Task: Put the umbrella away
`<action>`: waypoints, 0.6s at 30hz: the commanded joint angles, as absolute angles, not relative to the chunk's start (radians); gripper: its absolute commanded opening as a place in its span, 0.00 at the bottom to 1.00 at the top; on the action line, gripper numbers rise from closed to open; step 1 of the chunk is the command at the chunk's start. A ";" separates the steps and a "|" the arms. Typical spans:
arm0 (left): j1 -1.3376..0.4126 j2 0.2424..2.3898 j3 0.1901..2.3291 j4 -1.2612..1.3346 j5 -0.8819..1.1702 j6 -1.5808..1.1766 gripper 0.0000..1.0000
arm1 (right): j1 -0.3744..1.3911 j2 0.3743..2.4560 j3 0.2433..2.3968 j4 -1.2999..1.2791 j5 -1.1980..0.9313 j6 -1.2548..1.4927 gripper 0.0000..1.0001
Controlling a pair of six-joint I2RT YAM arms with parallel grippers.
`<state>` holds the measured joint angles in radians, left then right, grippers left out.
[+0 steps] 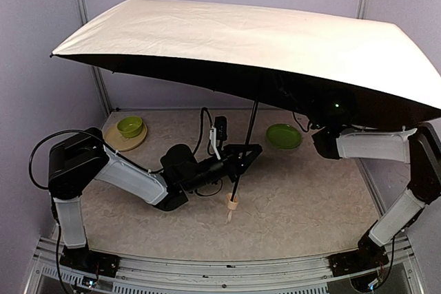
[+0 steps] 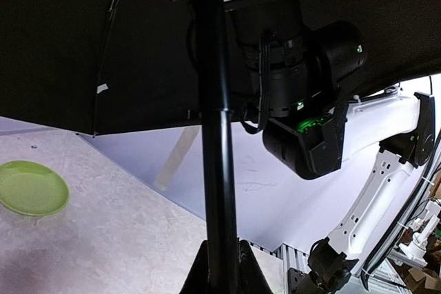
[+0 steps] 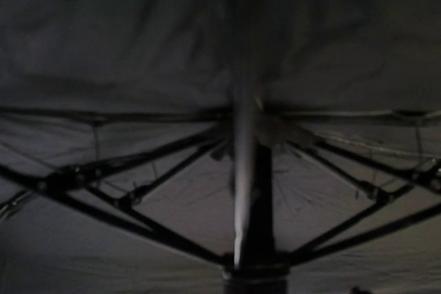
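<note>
The umbrella stands open, its cream canopy (image 1: 241,39) spread over most of the table, black underneath. Its thin black shaft (image 1: 248,132) slants down to the small wooden knob handle (image 1: 232,202), which hangs above the tabletop. My left gripper (image 1: 242,154) is shut on the lower shaft; in the left wrist view the fingers (image 2: 256,277) clamp the shaft (image 2: 219,170) from both sides. My right arm (image 1: 372,146) reaches up under the canopy, where its fingers are hidden. The right wrist view shows only the canopy fabric, the shaft (image 3: 256,191), the ribs and the runner (image 3: 256,277), all dark.
A green plate (image 1: 284,135) lies on the table behind the shaft and also shows in the left wrist view (image 2: 31,187). A green bowl (image 1: 129,127) sits on a beige disc at the back left. Purple walls close in on three sides.
</note>
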<state>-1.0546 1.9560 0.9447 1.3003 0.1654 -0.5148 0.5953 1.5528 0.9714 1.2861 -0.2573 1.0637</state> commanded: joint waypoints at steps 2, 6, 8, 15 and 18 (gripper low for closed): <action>-1.083 1.962 0.994 1.390 0.291 -0.446 0.00 | 0.611 1.626 1.023 1.322 -0.304 1.187 0.80; -1.077 1.948 0.975 1.392 0.270 -0.430 0.00 | 0.610 1.609 0.976 1.286 -0.244 1.192 0.85; -1.074 1.953 0.983 1.382 0.282 -0.430 0.00 | 0.612 1.609 0.972 1.301 -0.242 1.188 0.82; -1.074 1.977 0.991 1.399 0.293 -0.462 0.00 | 0.611 1.613 1.019 1.326 -0.273 1.154 0.76; -1.074 1.982 0.990 1.400 0.289 -0.470 0.00 | 0.612 1.608 1.014 1.358 -0.265 1.144 0.81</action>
